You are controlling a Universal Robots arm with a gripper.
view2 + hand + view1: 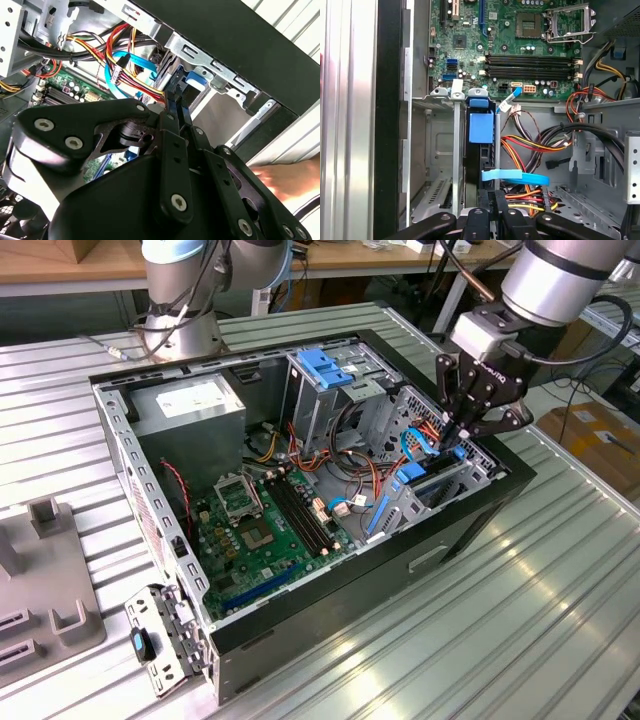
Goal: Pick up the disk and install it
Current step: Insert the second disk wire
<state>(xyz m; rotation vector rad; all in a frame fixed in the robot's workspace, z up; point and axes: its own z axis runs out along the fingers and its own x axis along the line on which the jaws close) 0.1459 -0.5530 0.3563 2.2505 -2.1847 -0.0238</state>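
Disk [481,150] sits edge-on in drive bay, frame centre; gripper [490,210] clamped on it, install step; next needs seating push.

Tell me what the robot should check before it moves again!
1. Robot hand over the drive bay: ok.
2. Disk standing on edge in the bay slot: ok.
3. Robot hand gripping the disk: cannot tell.
4. Disk pushed all the way in: cannot tell.
5. Wires out of the way: not ok. The blue flat cable runs right up to the disk.
6. People out of the way: not ok. A person's hand is just outside the case.
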